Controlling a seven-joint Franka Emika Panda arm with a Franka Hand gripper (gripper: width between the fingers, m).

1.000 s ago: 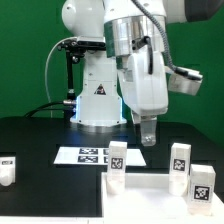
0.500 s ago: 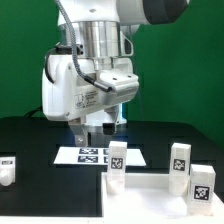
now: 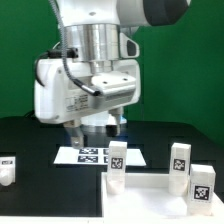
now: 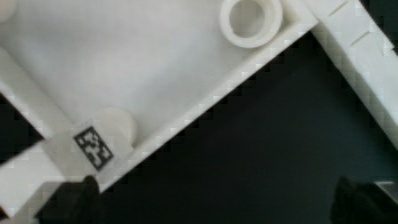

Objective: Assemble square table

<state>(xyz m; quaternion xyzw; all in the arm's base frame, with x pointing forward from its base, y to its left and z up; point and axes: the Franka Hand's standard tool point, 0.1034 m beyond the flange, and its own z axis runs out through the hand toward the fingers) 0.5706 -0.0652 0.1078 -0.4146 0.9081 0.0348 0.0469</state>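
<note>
The white plastic square tabletop with raised rim point(image 3: 150, 195) lies on the black counter point(image 3: 30, 135) toward the exterior view's right, with tagged white block legs point(image 3: 117, 155) standing by it. The exterior view shows the hand point(image 4: 217, 200) clearly: fingers spread apart, empty.

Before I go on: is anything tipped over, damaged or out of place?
Nothing looks tipped or damaged. The tagged legs by the tabletop stand upright. One thing stands out: a single leg sits alone at the exterior view's far left, apart from the others and partly cut off by the picture's edge.
</note>
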